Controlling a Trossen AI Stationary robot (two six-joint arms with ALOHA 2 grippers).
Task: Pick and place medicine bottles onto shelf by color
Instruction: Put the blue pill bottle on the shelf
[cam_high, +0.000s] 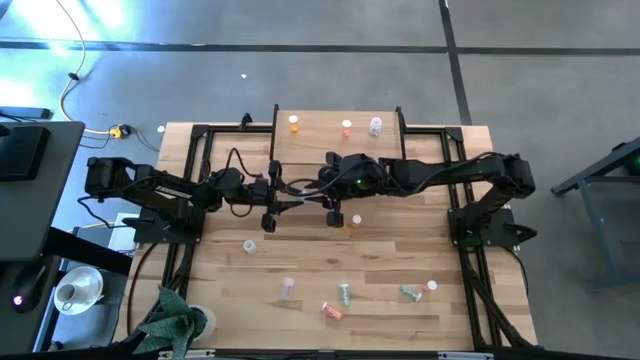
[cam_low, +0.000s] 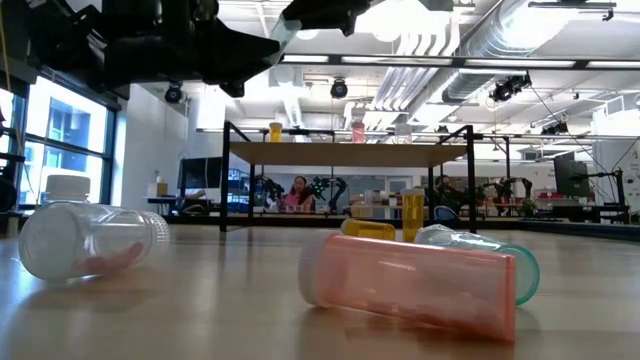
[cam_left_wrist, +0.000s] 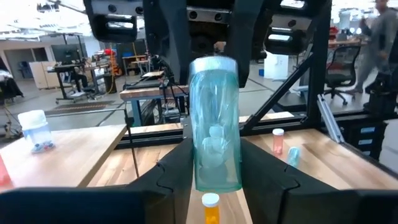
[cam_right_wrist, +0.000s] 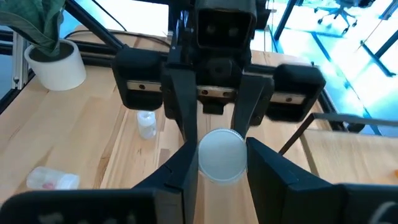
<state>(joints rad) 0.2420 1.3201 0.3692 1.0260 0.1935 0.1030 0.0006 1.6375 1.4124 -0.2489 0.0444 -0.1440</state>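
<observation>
Just in front of the shelf (cam_high: 337, 135), both grippers are meeting above the table. Left gripper (cam_left_wrist: 214, 180) and right gripper (cam_right_wrist: 221, 162) are both gripping one teal bottle (cam_left_wrist: 215, 124), passing it mid-air.

Shelf (cam_high: 320, 125) at the table's far edge, three bottles (cam_high: 346, 127) upright on it, both grippers meeting just before the shelf, loose bottles (cam_high: 344, 294) lying nearer the table's front

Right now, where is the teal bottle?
The teal bottle is up off the table near its centre, just in front of the shelf, between the fingers of both the left gripper and right gripper.
</observation>
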